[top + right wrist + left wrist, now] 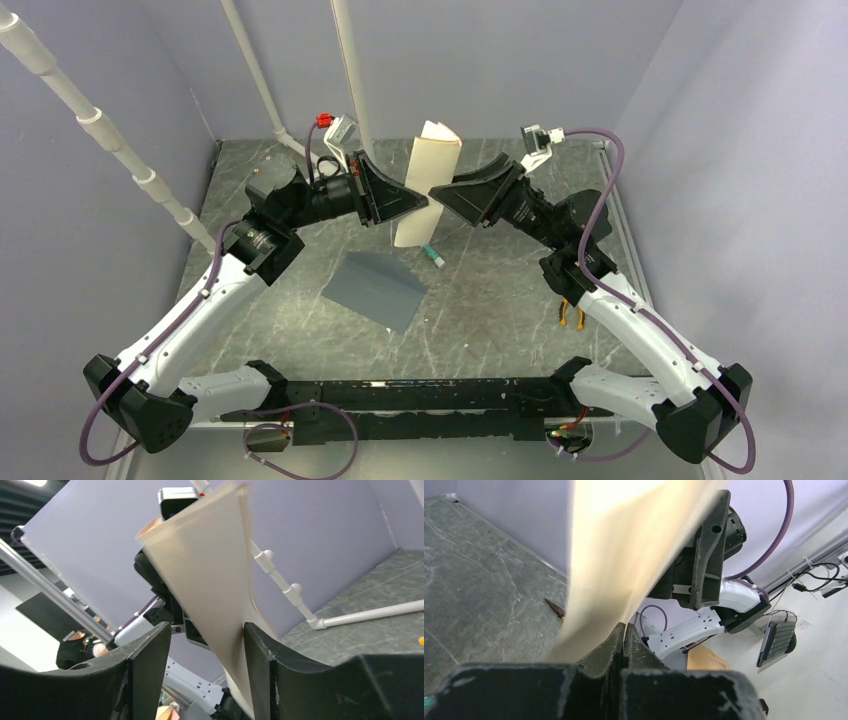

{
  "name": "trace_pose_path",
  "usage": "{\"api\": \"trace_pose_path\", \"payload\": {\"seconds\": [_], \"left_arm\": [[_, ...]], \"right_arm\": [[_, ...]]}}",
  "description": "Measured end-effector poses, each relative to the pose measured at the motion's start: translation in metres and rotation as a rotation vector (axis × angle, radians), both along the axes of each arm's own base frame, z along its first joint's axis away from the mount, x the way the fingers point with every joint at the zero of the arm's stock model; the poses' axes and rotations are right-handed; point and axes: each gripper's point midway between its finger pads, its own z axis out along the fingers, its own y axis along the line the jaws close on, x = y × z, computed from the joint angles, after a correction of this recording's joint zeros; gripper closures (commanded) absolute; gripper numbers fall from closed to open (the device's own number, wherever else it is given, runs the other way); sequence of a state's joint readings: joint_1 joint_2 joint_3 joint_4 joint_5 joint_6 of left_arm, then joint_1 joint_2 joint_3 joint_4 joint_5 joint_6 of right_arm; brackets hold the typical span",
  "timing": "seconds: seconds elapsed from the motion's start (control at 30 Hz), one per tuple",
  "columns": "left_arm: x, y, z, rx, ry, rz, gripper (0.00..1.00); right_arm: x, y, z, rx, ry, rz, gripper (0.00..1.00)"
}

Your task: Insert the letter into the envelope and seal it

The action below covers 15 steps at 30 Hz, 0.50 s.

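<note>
The tan letter [427, 175] hangs upright in the air over the back of the table, folded or curled lengthwise. My left gripper [421, 199] is shut on its lower left edge; in the left wrist view the fingers [625, 632] pinch the sheet [624, 555]. My right gripper [436, 191] faces it from the right, open, with its jaws on either side of the letter [215, 580]. The sheet leans on the right finger [260, 650] and stands apart from the left finger [150, 650]. The slate-grey envelope [376, 288] lies flat on the table, below both grippers.
A small teal-tipped stick [433, 256] lies just behind the envelope. Orange-handled pliers [572, 313] lie by the right arm. White pipes [262, 75] run along the back left corner. Purple walls enclose the table on three sides.
</note>
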State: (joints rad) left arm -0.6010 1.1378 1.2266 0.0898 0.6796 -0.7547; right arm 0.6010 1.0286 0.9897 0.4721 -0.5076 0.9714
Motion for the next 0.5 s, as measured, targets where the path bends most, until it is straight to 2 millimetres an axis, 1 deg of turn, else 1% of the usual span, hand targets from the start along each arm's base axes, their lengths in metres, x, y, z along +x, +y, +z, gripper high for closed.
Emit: {"api": "trace_pose_path", "payload": {"seconds": [0.1,0.27,0.33,0.43,0.5], "left_arm": [[-0.0009,-0.0001,0.0004,-0.001,-0.002,-0.005,0.98],[-0.0010,-0.0001,0.0007,-0.002,-0.001,-0.005,0.98],[-0.0010,-0.0001,0.0005,-0.001,-0.001,-0.005,0.97],[-0.0012,-0.0001,-0.0004,0.003,0.004,-0.006,0.98],[-0.0015,0.0000,-0.0005,0.005,0.004,-0.007,0.98]], "right_arm": [[-0.0055,0.0000,0.0062,0.018,-0.022,0.025,0.49],[-0.0080,-0.0008,0.0105,0.030,-0.039,0.031,0.57],[-0.0082,-0.0006,0.0102,0.028,-0.043,0.031,0.57],[-0.0062,0.0000,0.0065,0.010,-0.050,0.022,0.52],[-0.0034,0.0009,0.0011,-0.013,-0.050,0.009,0.50]]}}
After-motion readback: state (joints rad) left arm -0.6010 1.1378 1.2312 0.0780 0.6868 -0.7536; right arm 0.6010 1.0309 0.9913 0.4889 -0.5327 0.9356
